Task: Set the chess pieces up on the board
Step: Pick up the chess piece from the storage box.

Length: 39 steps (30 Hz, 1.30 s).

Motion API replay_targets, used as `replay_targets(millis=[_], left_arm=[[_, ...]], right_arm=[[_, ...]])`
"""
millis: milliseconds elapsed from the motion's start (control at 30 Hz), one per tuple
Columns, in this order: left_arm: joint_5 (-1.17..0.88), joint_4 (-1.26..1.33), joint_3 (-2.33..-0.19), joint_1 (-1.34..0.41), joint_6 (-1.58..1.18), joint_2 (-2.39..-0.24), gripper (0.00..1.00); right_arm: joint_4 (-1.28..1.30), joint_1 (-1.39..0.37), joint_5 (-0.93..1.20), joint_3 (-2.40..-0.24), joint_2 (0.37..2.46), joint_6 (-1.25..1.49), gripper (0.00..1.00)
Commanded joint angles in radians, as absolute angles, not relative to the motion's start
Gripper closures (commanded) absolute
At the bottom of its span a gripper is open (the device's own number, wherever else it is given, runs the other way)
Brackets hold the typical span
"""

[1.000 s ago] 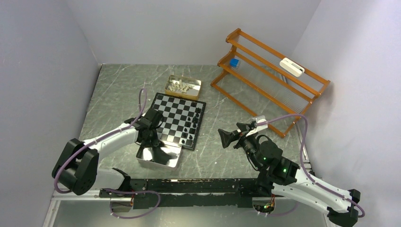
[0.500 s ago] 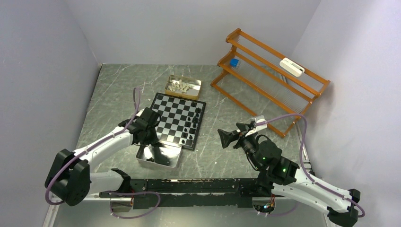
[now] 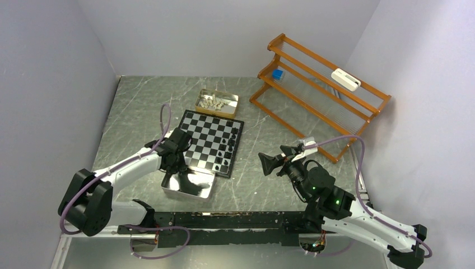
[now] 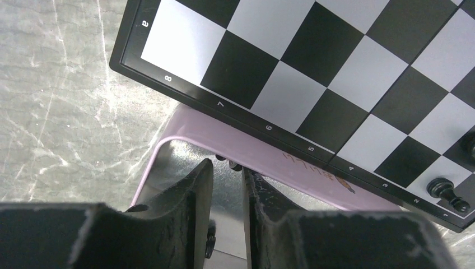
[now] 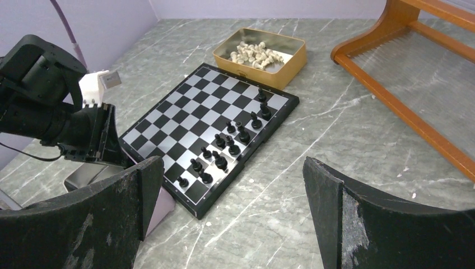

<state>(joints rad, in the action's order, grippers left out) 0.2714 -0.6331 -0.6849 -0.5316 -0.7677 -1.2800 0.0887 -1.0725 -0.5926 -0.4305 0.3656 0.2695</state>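
**Insp.:** Left gripper [image 4: 227,168] has stayed down at the silver tray [image 4: 291,167] since a sec ago. It now sits over the tray's far rim, by the board's near-left corner. Right arm: no change.

**Clerk:** Noted. Layout, biggest first?

**Insp.:** Grey marbled table [image 3: 140,106]. Orange wooden rack [image 3: 313,95] at far right, well apart from the rest. Board [image 3: 208,134] is mid-table, lying flat, skewed to the table edge. Gold tin [image 3: 233,106] sits just beyond its far edge, and the silver tray is just beside its near edge.

**Clerk:** Pincers?

**Insp.:** Left: jaws only a narrow slit apart, pointing down at the tray. Tray metal shows thru the gap and a small black piece is seen betw. the tips. Right gripper [image 3: 277,157]: jaws spread wide, empty, hovering over bare table to the right of the board and facing it.

**Clerk:** Pieces?

**Insp.:** Black pieces [image 3: 228,147] stand upright in two lines along the board's right side. One pawn shows at the corner in the left wrist view. White pieces [image 3: 214,102] are heaped in the gold tin.
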Motion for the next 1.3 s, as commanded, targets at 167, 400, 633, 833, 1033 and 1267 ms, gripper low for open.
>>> replay_targets(millis=[167,400,633,833,1033,1267], left_arm=[[0.318,-0.580,-0.686,-0.525,-0.782,-1.295,0.68],[0.288,-0.599,-0.683,-0.524,-0.804,-1.249,0.68],[0.276,-0.592,-0.663,-0.524,-0.845,-1.167,0.68],[0.267,-0.576,-0.639,-0.525,-0.874,-1.177,0.68],[0.254,-0.548,-0.617,-0.524,-0.898,-1.168,0.67],[0.256,-0.519,-0.583,-0.524,-0.914,-1.181,0.67]], right_arm=[[0.084,-1.069,-0.604,-0.421,0.361,0.280,0.00],[0.082,-1.069,-0.610,-0.418,0.362,0.278,0.00],[0.068,-1.069,-0.601,-0.411,0.369,0.283,0.00],[0.078,-1.069,-0.601,-0.425,0.373,0.279,0.00],[0.083,-1.069,-0.605,-0.425,0.350,0.274,0.00],[0.094,-1.069,-0.612,-0.433,0.347,0.267,0.00]])
